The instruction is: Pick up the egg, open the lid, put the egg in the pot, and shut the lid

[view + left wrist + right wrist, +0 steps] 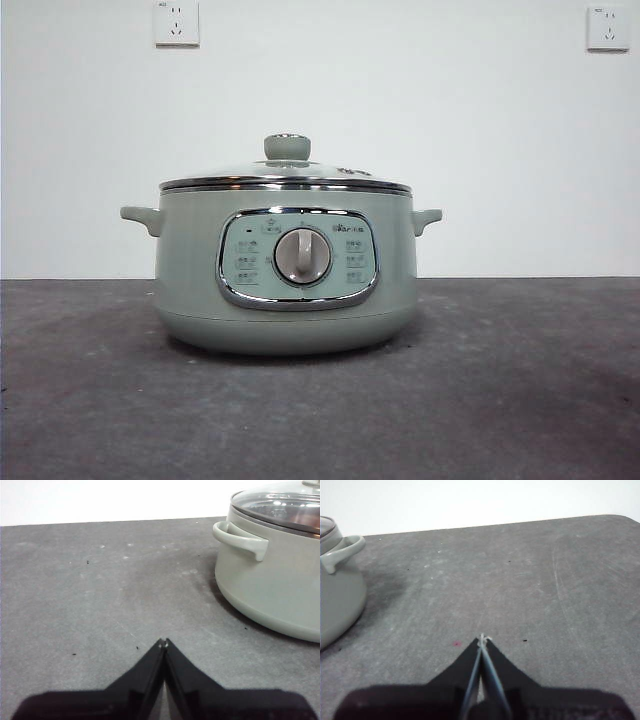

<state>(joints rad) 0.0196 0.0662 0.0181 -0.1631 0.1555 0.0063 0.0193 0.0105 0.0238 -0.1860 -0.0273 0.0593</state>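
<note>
The pot (285, 290) sits lidded on the table (520, 400); wrist views alone show both pincers, left (163, 641) and right (482, 638), pressed together, empty.

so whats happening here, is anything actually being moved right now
Nothing is being handled right now. The pot sits on the table with its lid on. The left claw and the right claw are both shut and empty, each low over bare table on opposite sides of the pot, away from the side handles. No egg shows in any view, so I cannot tell where it is.
</note>
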